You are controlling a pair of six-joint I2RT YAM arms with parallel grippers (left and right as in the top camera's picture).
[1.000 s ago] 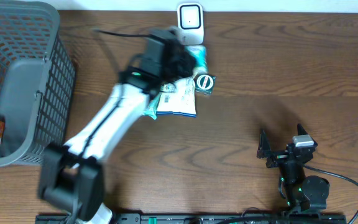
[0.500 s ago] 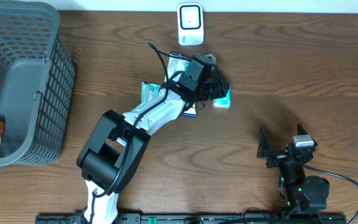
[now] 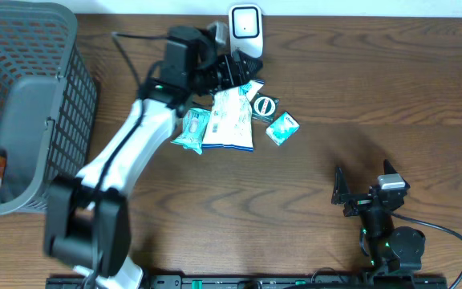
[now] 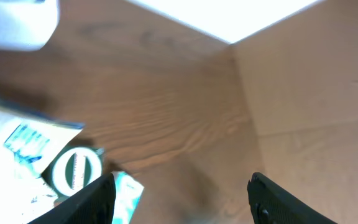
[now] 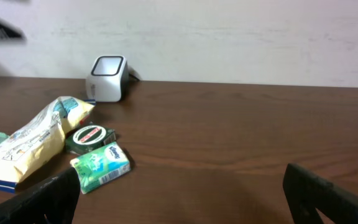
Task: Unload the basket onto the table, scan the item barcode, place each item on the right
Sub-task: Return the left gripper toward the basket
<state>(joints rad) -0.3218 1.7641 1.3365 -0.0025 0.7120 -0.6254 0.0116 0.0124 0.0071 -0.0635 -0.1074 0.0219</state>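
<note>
Left gripper is withdrawing toward the scanner, jaws parted, holding nothing; right gripper is idling, jaws spread wide.

— The desk?
— Dark brown wood (grain running along its length), evenly lit.
— And behind it?
— A plain pale wall, meeting its far edge.

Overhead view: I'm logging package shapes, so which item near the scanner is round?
None; the dark green item with the round white logo is a square box, lying beside the white snack bag and next to the small teal box. The others are flat packets or boxy.
</note>
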